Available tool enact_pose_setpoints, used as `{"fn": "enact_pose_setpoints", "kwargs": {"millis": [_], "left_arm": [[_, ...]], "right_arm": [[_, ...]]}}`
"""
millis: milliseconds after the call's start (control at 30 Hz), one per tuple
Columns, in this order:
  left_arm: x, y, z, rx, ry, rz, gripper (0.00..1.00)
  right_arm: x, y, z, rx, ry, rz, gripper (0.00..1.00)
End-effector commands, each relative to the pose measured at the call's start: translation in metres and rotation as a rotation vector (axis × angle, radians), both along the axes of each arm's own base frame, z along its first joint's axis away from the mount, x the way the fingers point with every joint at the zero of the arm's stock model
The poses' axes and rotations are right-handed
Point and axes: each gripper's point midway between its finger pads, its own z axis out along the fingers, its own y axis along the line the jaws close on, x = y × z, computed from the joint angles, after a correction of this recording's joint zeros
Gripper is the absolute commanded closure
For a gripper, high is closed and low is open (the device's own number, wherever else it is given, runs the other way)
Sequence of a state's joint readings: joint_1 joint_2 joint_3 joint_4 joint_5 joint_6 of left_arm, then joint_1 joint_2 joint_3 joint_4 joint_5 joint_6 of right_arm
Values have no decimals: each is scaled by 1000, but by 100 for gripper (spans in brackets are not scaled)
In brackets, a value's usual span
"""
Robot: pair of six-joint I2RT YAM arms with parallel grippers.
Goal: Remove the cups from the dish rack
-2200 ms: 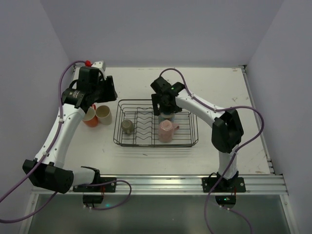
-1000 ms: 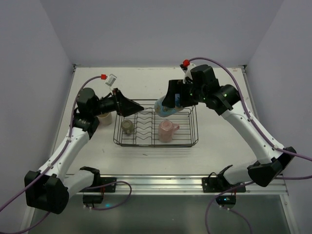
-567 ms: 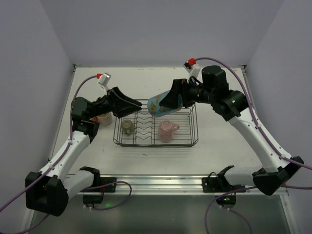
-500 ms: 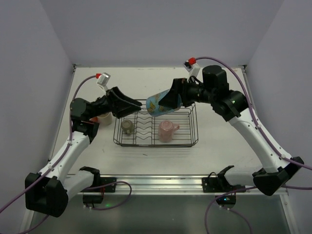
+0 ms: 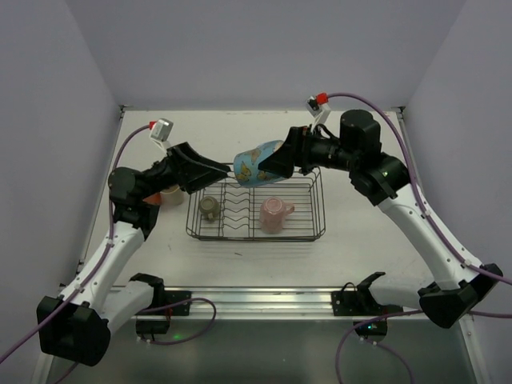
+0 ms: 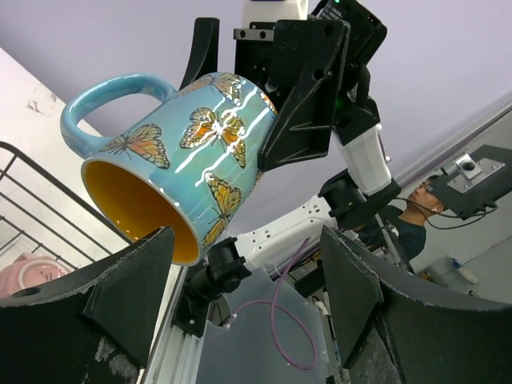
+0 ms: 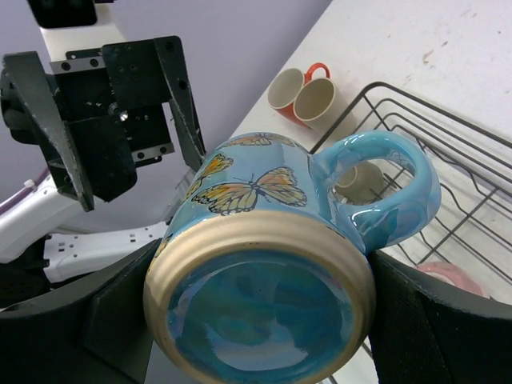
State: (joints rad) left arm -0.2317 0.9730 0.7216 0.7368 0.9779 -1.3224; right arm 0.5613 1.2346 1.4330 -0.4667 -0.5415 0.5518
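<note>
White arm links (image 5: 416, 224), black joints, purple cables (image 5: 400, 112), red connectors

The left arm (image 5: 120, 240) stretches up and to the right; the left gripper (image 5: 224, 168) lies level, jaws spread wide; the right arm (image 5: 416, 220) arches high, forearm pointing left; the right gripper (image 5: 282, 158) is clamped on the light blue mug (image 5: 254, 164), facing the left gripper at close range.

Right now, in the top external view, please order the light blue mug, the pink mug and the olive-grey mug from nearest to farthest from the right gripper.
1. The light blue mug: held in the right gripper, above the far edge of the dish rack.
2. The pink mug: in the right part of the dish rack.
3. The olive-grey mug: in the left part of the dish rack.
</note>
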Motion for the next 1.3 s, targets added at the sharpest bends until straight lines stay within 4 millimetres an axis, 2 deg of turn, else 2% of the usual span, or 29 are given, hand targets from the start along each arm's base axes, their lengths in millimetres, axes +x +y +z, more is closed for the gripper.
{"fn": "enact_pose_setpoints", "kwargs": {"millis": [0,300,333,467,767,1033,1100,1133,1167,1233,1267], "left_arm": [[-2,0,3,-23,37,8,23],[-8,2,9,-80,68,3,23],[-8,2,10,-85,71,3,23],[-13,4,18,-124,79,-2,23],[-23,7,33,-190,96,-2,24],[-17,3,23,-191,190,-11,31],[-16,1,17,-180,213,-17,39],[-14,1,15,-178,226,-13,47],[-14,1,14,-174,227,-12,61],[-13,1,12,-167,228,-9,76],[-11,0,9,-154,239,-1,97]], "right_arm": [[-17,1,68,179,-183,63,100],[-18,15,71,254,-197,142,100],[-18,17,67,260,-190,158,100],[-15,25,72,319,-222,198,100],[-13,43,68,402,-300,280,100],[-17,56,59,419,-338,342,100],[-18,58,58,416,-334,356,100],[-19,58,57,416,-334,362,100],[-19,59,57,416,-329,363,100],[-20,59,57,414,-329,373,100],[-20,59,57,415,-328,377,100]]}}
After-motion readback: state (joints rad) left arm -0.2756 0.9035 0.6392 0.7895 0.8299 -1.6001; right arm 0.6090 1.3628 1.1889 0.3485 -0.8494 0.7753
